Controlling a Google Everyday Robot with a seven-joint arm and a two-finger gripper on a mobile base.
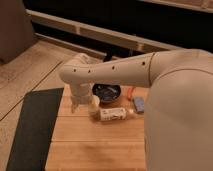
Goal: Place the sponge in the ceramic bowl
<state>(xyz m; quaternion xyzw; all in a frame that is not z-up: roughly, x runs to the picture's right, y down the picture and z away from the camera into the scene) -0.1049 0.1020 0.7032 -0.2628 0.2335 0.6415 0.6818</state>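
Observation:
The sponge (pixel 138 104) is a small blue-grey block lying on the wooden table (pixel 95 145), right of centre and close to the arm's large white link. The ceramic bowl (pixel 106 92) is black and glossy and sits at the table's far edge, left of the sponge. My gripper (pixel 76 106) hangs below the white wrist at the table's left side, left of the bowl and well away from the sponge. The wrist hides most of it.
A white labelled bottle (pixel 114 114) lies on its side in front of the bowl. A small cream-lidded jar (pixel 94 103) stands beside the gripper. A thin orange-red object (pixel 130 92) lies behind the sponge. A dark mat (pixel 30 125) covers the floor to the left.

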